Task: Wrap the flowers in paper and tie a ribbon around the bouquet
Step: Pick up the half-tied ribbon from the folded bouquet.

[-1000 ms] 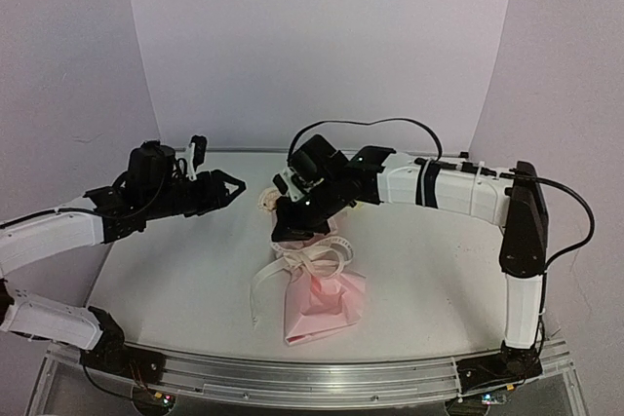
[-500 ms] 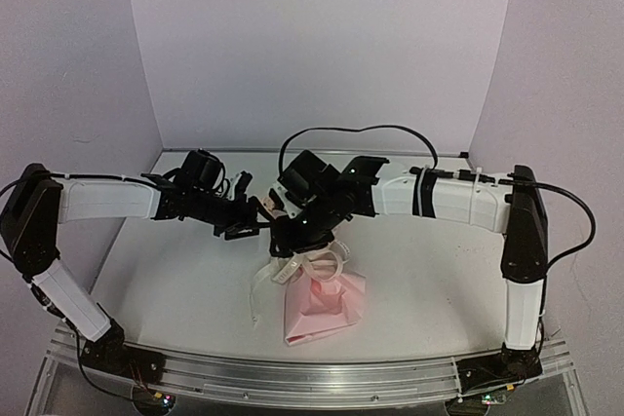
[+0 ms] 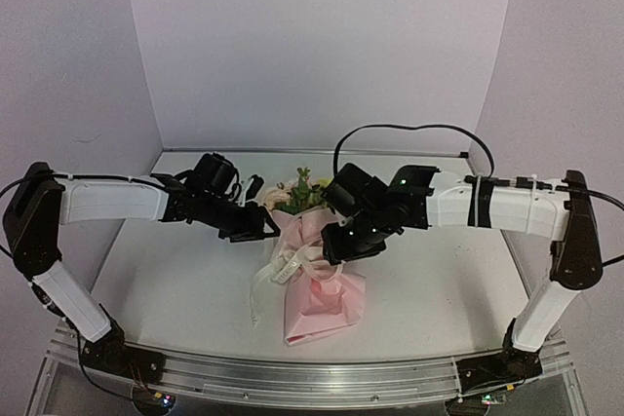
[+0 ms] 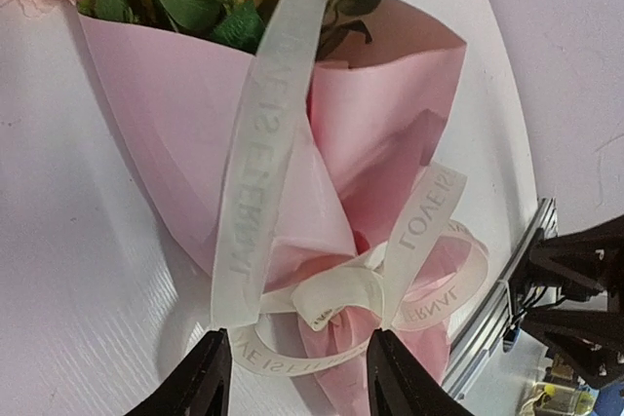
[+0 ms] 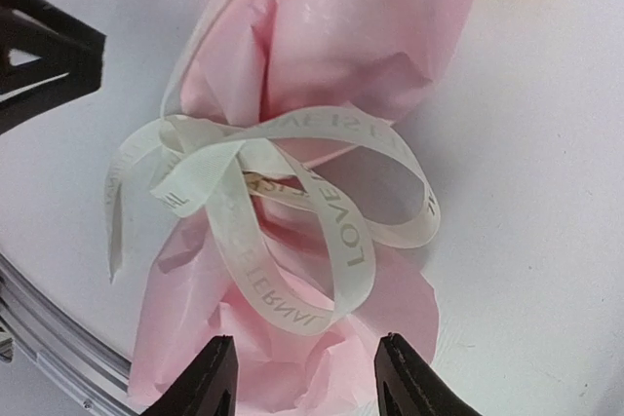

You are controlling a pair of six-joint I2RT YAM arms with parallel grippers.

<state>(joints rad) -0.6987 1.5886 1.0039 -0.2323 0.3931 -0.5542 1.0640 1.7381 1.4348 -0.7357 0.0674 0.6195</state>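
Observation:
The bouquet lies on the white table, a pink paper [image 3: 322,304] cone pinched at the middle, with the flowers [image 3: 297,192] sticking out at the far end. A cream ribbon [image 3: 291,265] with printed letters is knotted round the pinch in loose loops. My left gripper [image 3: 268,226] hovers open just left of the bouquet's upper part. In the left wrist view its jaws [image 4: 297,377] frame the ribbon knot [image 4: 336,299] and paper [image 4: 175,114], holding nothing. My right gripper [image 3: 336,245] is open on the right side. Its jaws [image 5: 304,377] stand over the paper's tail [image 5: 292,367], below the ribbon [image 5: 322,202].
An aluminium rail [image 3: 312,372] runs along the near table edge, close to the cone's tail. White booth walls close in the back and sides. A black cable [image 3: 409,129] arcs above the right arm. The left gripper's fingers [image 5: 49,46] show in the right wrist view.
The right gripper opened, let go of the ribbon and drew back to the right. The left arm moved a little closer to the bouquet's side. The flowers are now uncovered.

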